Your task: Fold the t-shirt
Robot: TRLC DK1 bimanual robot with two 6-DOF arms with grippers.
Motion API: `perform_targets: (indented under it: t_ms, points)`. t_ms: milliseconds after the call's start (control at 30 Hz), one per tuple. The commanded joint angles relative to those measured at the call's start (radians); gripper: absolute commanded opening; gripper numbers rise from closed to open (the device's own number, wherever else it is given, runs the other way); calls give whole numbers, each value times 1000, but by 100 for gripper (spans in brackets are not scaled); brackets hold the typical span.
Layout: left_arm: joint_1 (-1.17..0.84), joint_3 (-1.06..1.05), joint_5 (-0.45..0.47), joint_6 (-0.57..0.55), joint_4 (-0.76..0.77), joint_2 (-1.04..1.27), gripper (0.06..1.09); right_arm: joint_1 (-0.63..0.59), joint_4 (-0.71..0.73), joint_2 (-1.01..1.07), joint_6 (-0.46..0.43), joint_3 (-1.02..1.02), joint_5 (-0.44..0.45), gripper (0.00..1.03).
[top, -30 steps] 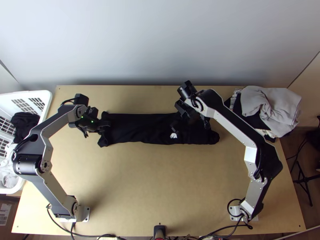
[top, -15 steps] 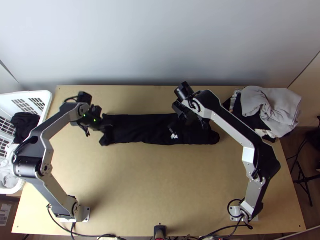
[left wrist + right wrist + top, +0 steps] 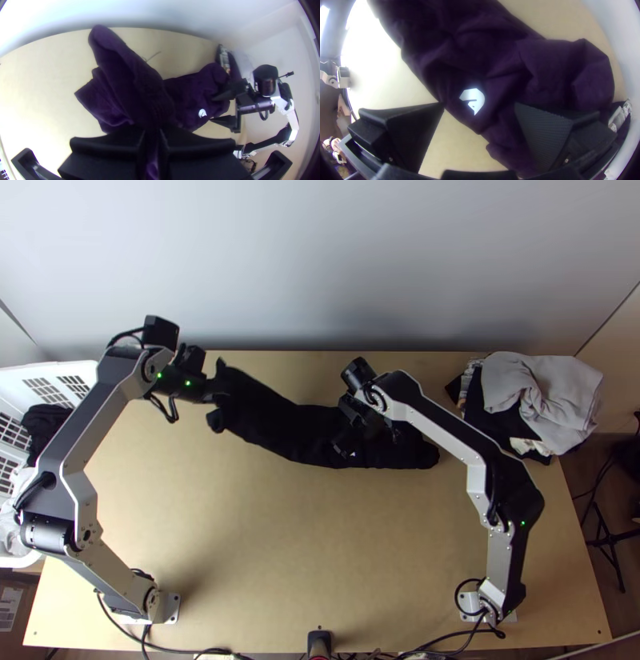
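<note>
My left gripper [image 3: 218, 394] is at the shirt's left end, and in the left wrist view the left gripper [image 3: 152, 133] is shut on bunched fabric there. The black t-shirt [image 3: 296, 428] lies as a long, narrow folded strip, its left end drawn up toward the table's back edge. Over the right part of the strip is my right gripper [image 3: 364, 434]. In the right wrist view the right gripper [image 3: 479, 106] stands open, its fingers wide apart around a white print on the dark cloth [image 3: 480, 56].
A pile of clothes with a light grey garment [image 3: 544, 396] lies at the table's back right corner. At the left edge stands a white basket [image 3: 84, 372] holding dark and light cloth. Bare tabletop [image 3: 304, 548] spreads in front of the shirt.
My left gripper has moved toward the back edge and slightly right, bringing the shirt's left end along, so the strip now slants. My right gripper has lowered toward the shirt.
</note>
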Motion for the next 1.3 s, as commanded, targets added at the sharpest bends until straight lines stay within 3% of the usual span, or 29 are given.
perform_targets:
  t_ms: [0, 267, 533, 833, 1267]
  points:
    - [-73, 134, 71, -7, -61, 3, 9, -11, 44, 58, -1, -33, 0, 99]
    - [-156, 218, 105, -10, -61, 29, 9, -48, 116, 69, 4, -117, -1, 99]
    - [-262, 266, 104, -43, 34, 59, 9, -152, 135, -267, 22, -134, -29, 99]
    - [-413, 313, 102, -105, 169, 190, 9, -307, -10, -522, 43, -152, -64, 99]
    - [-571, 353, 68, -247, 486, 429, 9, -399, -92, -726, 73, -281, -64, 99]
